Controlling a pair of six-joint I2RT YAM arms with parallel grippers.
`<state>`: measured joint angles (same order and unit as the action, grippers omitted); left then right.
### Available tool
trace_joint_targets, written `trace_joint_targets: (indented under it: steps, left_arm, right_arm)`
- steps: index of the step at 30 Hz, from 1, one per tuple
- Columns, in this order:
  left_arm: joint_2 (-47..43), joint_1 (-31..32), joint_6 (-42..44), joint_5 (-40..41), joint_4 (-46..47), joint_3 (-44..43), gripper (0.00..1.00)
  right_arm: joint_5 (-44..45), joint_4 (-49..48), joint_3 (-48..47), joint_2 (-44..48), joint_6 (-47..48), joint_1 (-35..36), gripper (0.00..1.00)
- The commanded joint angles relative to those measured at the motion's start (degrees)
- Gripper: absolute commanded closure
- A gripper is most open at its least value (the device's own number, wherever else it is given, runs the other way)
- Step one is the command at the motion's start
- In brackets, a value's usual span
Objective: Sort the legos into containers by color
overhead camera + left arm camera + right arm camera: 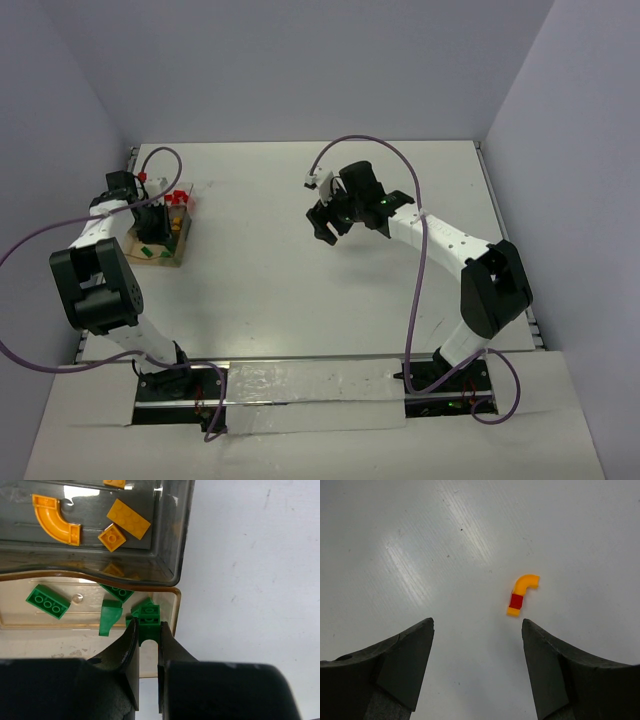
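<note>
My left gripper (148, 636) is shut on a green arch brick (149, 625) and holds it over the right end of the green compartment (176, 611) of the clear containers (166, 257). Other green bricks (48, 601) lie in that compartment. The adjoining compartment (172, 555) holds several orange-yellow bricks (128, 519). Red bricks (180, 196) show at the far end of the row. My left gripper (152, 226) hovers over the trays in the top view. My right gripper (477, 626) (343, 218) is open above the table, with an orange-yellow curved brick carrying a red brick (521, 597) just ahead of its right finger.
The containers stand near the table's left edge (128, 200). White table (420, 540) surrounds the curved brick. Grey walls enclose the table on three sides.
</note>
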<state>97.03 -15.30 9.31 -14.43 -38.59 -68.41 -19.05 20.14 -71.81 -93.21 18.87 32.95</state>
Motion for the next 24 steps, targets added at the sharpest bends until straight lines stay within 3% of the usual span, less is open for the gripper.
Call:
trace_joint_targets:
  steps: [1,8,12,17,20,24]
  left_arm:
    - [-0.44,-0.39,-1.21,-4.47,-0.35,-2.78,0.98]
    - [-0.36,-0.61,-1.66,-3.67,-0.35,-2.95,0.96]
    - [-1.09,-0.67,-1.57,0.34,0.13,-3.04,0.89]
    - [-2.02,-0.69,-0.38,4.66,-0.69,-3.1,0.71]
    - [-2.93,-0.69,0.97,6.45,-1.15,-2.57,0.54]
    - [-5.48,-0.65,2.24,7.09,-1.14,-3.34,0.46]
  right_arm:
    - [0.06,-1.55,-0.44,2.86,-0.47,-0.52,0.22]
    - [0.06,-1.6,-0.26,2.86,-0.42,-0.52,0.22]
    - [0.04,-1.66,-0.41,2.73,-0.33,-0.52,0.22]
    - [0.5,-1.68,-0.9,2.24,-0.5,-0.49,0.22]
    - [1.35,-1.61,-1.39,1.67,-0.67,-0.59,0.23]
    - [2.69,-1.38,-2.27,0.01,-1.6,-1.13,0.24]
